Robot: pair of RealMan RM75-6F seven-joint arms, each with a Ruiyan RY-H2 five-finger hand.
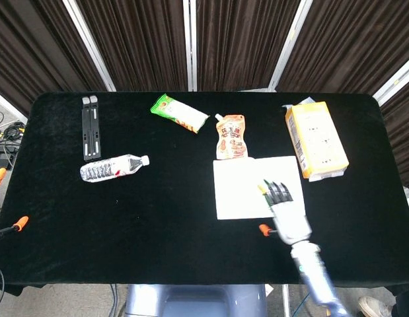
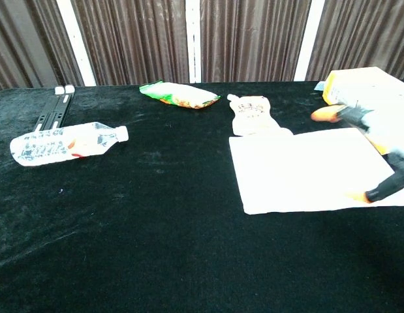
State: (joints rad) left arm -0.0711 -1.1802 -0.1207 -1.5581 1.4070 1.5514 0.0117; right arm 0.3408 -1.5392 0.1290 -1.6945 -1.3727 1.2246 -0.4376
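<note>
- A black table fills the middle of both views, with dark pleated curtains and pale vertical strips behind it.
- A clear water bottle lies on its side toward the left, cap pointing right.
- A black folded stand lies beyond the bottle, near the far left corner.
- A green snack packet lies at a slant near the far edge.
- An orange spouted pouch lies flat, its lower end just beside a white sheet.
- A yellow carton lies just right of the sheet.
</note>
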